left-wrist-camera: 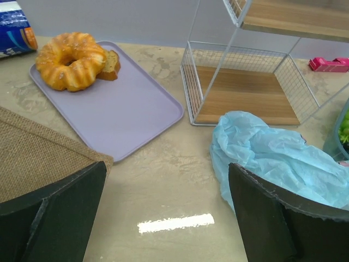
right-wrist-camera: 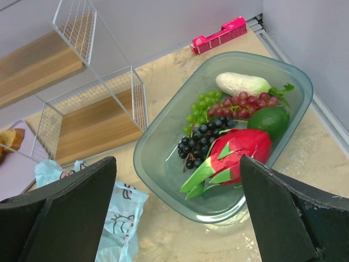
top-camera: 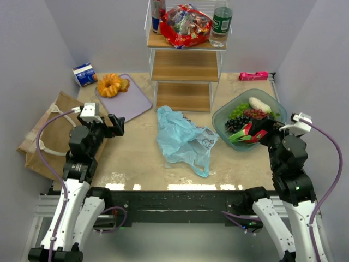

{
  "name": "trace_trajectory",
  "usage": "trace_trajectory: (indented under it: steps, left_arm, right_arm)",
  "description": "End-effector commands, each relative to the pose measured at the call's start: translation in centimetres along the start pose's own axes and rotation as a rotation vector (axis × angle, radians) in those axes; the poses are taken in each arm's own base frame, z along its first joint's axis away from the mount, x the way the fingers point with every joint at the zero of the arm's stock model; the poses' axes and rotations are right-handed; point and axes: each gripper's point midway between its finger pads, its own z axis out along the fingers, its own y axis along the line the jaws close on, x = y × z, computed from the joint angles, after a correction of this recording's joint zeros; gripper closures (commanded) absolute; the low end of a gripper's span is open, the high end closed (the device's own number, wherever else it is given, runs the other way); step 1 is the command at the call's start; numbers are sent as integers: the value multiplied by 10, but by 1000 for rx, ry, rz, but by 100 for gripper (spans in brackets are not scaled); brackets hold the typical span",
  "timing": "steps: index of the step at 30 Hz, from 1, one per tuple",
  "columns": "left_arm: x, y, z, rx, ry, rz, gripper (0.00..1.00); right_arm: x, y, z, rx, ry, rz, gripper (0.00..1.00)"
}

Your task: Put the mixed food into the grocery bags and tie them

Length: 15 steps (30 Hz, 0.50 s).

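The left pincer point(left-wrist-camera: 167, 185) and right pincer point(right-wrist-camera: 178, 180) both gape wide, grasping nothing. The blue plastic bag point(top-camera: 182, 139) lies crumpled mid-worktop. Fruit point(right-wrist-camera: 240, 150) sits in the bowl point(top-camera: 218, 117) at its 3 o'clock, and the paper bag point(top-camera: 52, 134) lies flat at 9. The packet point(top-camera: 185, 26), can point(top-camera: 157, 13) and bottle point(top-camera: 221, 22) are shelved at 12, probably staged for packing.

Pale grey walls point(top-camera: 32, 43) enclose a beige marbled table point(top-camera: 136, 159)

- Bright, even light comes from overhead, and shadows are soft and short.
- A white glare strip lies on the glossy table point(top-camera: 136, 158) near its front edge; the left wrist view shows one too.
- The wire shelf rack point(right-wrist-camera: 92, 128) leans in the wide-angle wrist views.
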Motion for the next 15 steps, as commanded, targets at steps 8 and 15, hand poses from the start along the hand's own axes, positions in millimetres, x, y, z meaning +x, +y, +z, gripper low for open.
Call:
trace_trajectory:
  steps: [8,15]
  left_arm:
    - [-30,59,-34,-365,-149,-68,0]
    - [-35,122,-80,-786,-167,-13,0]
  right_arm:
    - [-2,3,-3,-23,4,-14,1]
    - [4,2,0,-14,26,-16,1]
